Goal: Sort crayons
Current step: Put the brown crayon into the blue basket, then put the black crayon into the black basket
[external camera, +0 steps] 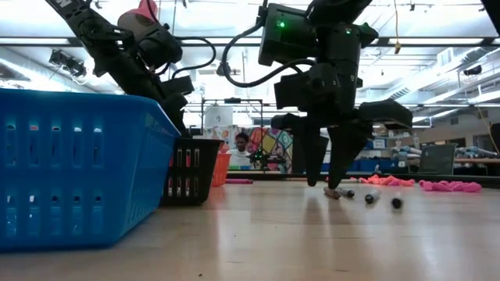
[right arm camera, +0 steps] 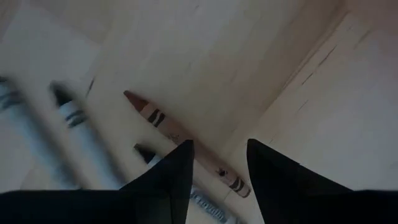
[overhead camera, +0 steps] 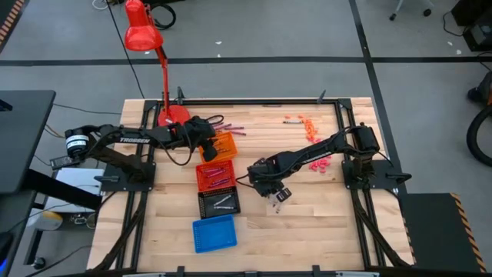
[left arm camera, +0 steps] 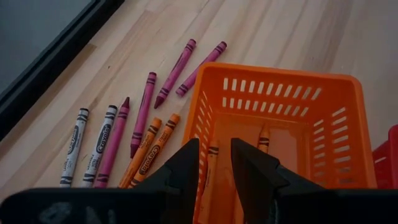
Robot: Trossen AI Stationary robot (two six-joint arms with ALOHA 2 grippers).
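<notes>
My left gripper (left arm camera: 214,144) hangs open over the near wall of the orange tray (left arm camera: 323,93), where orange crayons (left arm camera: 263,137) lie on the floor. Beside that tray, maroon, orange and white crayons (left arm camera: 144,112) lie flat on the wood. My right gripper (right arm camera: 217,146) points down, open, low over the table's middle (overhead camera: 274,192). A tan crayon (right arm camera: 163,121) lies on the table and runs under the gap between its fingers. Grey-white crayons (right arm camera: 74,118) lie next to it. Whether the fingertips touch the table does not show.
Red (overhead camera: 215,175), black (overhead camera: 219,201) and blue (overhead camera: 213,232) trays stand in a row toward the near edge. A red desk lamp (overhead camera: 142,32) stands at the far left. Piles of orange (overhead camera: 309,127) and pink-red small pieces lie at the right.
</notes>
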